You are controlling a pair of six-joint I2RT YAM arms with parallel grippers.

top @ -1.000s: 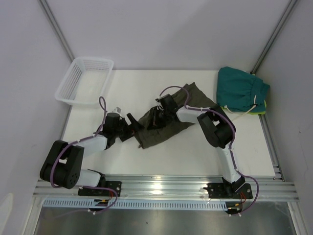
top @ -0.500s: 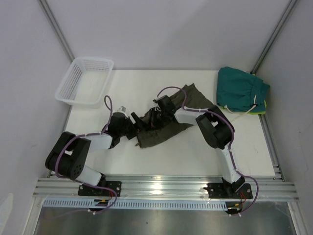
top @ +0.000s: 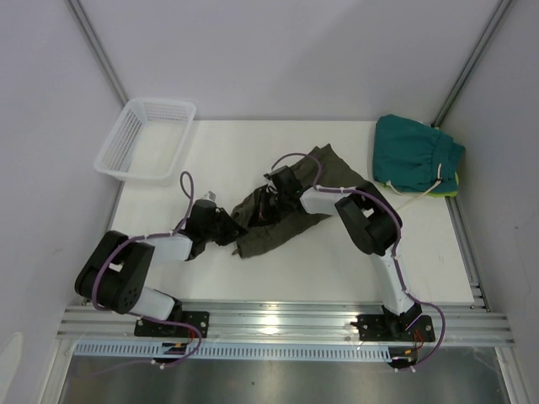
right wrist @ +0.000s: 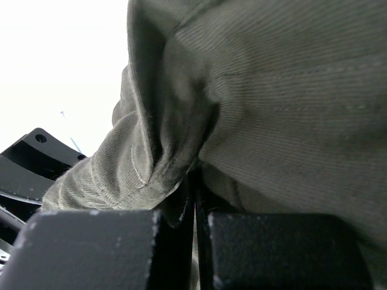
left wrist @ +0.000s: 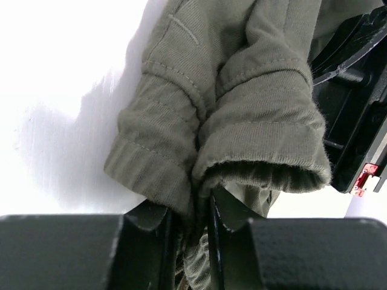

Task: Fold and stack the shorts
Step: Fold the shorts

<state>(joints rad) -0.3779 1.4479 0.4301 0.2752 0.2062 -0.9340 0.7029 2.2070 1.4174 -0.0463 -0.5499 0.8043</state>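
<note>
crumpled olive shorts, l gripper & r gripper both pinching cloth.

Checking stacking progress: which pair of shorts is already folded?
The teal cloth shorts with the white drawstring, a neat bundle at the far right. The olive-green cloth shorts lie rumpled and spread out in the middle.

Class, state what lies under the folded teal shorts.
A yellow-green strip peeks out beneath the teal shorts at their near edge; the rest is covered, so it cannot be identified.
</note>
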